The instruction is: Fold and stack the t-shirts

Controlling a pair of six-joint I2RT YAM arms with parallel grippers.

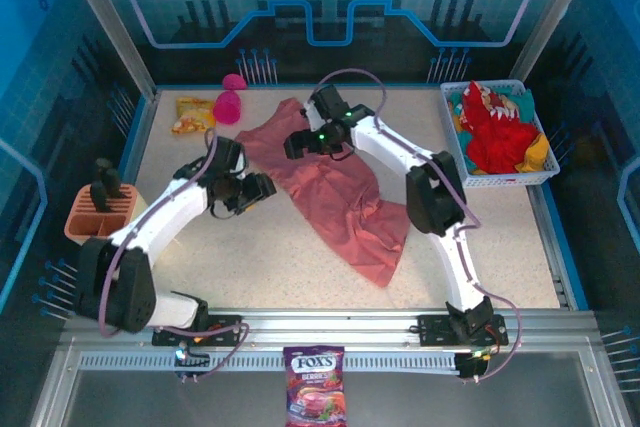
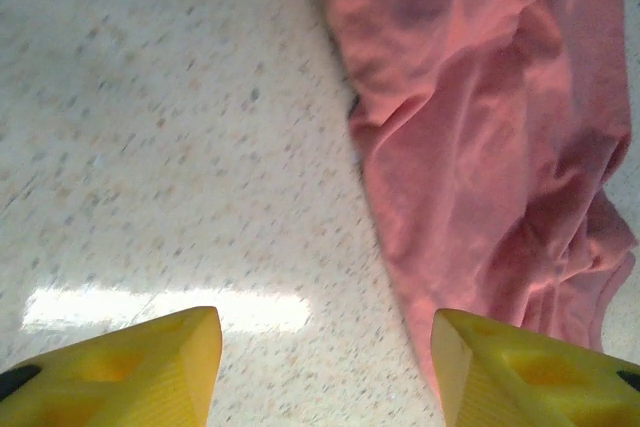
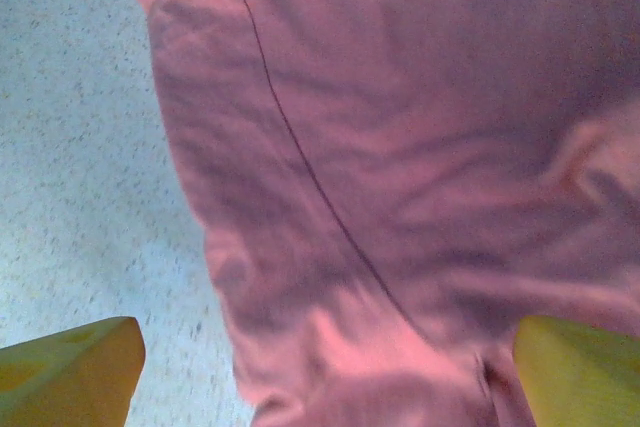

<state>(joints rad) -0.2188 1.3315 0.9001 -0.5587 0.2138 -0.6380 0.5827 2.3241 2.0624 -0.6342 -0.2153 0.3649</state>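
Observation:
A large salmon-pink t-shirt [image 1: 335,192] lies crumpled on the table, running diagonally from the back middle toward the front right. A bright red t-shirt [image 1: 497,127] sits bunched in the white basket [image 1: 548,175] at the right. My left gripper [image 1: 262,187] hovers just left of the pink shirt's edge. In the left wrist view the left gripper [image 2: 325,372] is open over bare tabletop, with the pink cloth [image 2: 480,127] beside its right finger. My right gripper [image 1: 296,143] hangs over the shirt's upper part. Seen from the right wrist, the right gripper [image 3: 325,382] stands wide open above the cloth [image 3: 400,147], holding nothing.
A magenta goblet [image 1: 229,102] and an orange-yellow snack packet [image 1: 192,113] lie at the back left. An orange holder [image 1: 98,215] stands at the left edge. A candy bag [image 1: 314,397] lies on the near rail. Bare tabletop [image 1: 240,257] stretches in front of the left arm.

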